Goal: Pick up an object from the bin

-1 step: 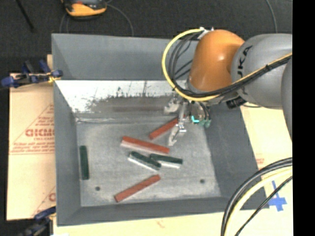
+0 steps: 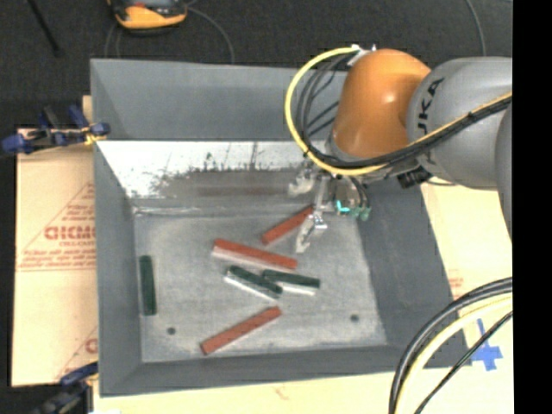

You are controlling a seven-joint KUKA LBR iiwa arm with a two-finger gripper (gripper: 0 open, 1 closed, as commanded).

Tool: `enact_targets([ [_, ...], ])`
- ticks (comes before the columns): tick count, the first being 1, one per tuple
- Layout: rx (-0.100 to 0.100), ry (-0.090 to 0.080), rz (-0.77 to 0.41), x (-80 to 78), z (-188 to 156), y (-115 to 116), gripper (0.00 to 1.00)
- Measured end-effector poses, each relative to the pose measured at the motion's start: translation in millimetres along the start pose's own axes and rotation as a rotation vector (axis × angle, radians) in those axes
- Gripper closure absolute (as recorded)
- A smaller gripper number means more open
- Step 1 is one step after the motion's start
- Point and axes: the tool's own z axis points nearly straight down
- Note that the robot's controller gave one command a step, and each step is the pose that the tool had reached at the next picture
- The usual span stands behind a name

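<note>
camera view: grey metal bin point(image 2: 116, 274), floor speckled and scuffed, far wall streaked dark. tool point(image 2: 310, 224) low in far right part of bin, right beside upper end of short red-brown bar point(image 2: 283, 228), which lies slanted; apart or together, cannot tell. nearer front: red bar with pale edge point(image 2: 254, 254), then dark green bars point(image 2: 291, 278) side by side, each with white edge point(image 2: 302, 290). long red-brown bar point(image 2: 241, 330) near front wall. lone green bar point(image 2: 147, 285) at left. dark carpet point(image 2: 259, 15) beyond bin, orange device point(image 2: 147, 5) on it.

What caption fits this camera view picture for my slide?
Robot hand down in the grey bin, over a short red-brown stick, with other red and green sticks beside it.
</note>
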Motion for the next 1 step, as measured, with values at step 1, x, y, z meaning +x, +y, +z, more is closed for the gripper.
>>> enact_targets([
  [1, -0.001, 0.005, 0.009, 8.6, 83.0, 5.9, 1.00],
])
